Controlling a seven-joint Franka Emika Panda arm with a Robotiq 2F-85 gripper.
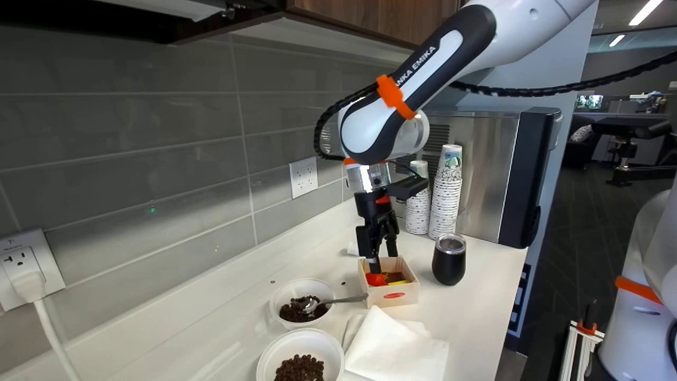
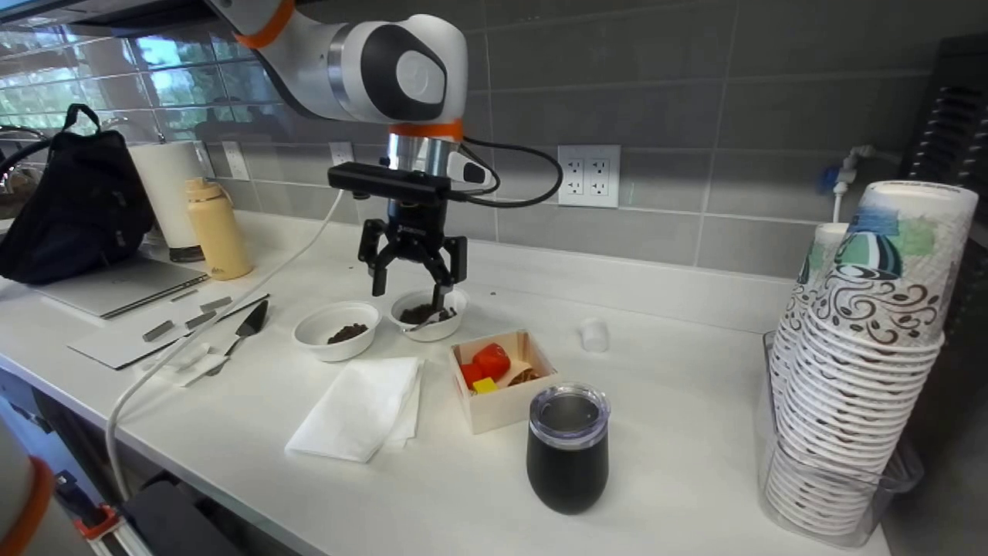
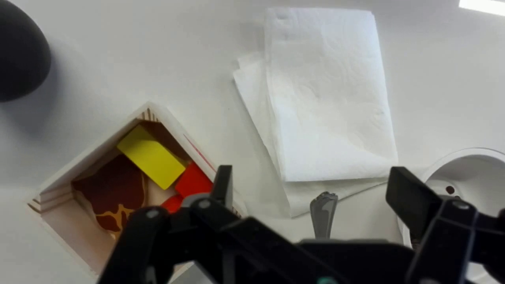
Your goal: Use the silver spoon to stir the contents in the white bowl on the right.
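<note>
The silver spoon (image 1: pixel 346 299) leans in the white bowl (image 1: pixel 288 291), its head among dark brown contents and its handle sticking out over the rim toward the wooden box. My gripper (image 2: pixel 409 293) hangs above, overlapping that bowl in an exterior view. Both jaws stand wide apart with nothing held. In the wrist view the end of the spoon handle (image 3: pixel 323 215) shows below and between the fingertips, untouched. The gripper body covers the rest of the spoon there, and the spoon's bowl is hidden in that view.
A like white bowl (image 2: pixel 309 330) with loose brown lumps stands beside it. The wooden box (image 2: pixel 494 417) with red and yellow pieces sits close by. Around are a folded napkin (image 2: pixel 363 409), a black tumbler (image 2: pixel 567 467), stacked paper cups (image 2: pixel 857 386) and the tiled wall (image 2: pixel 617 85) behind.
</note>
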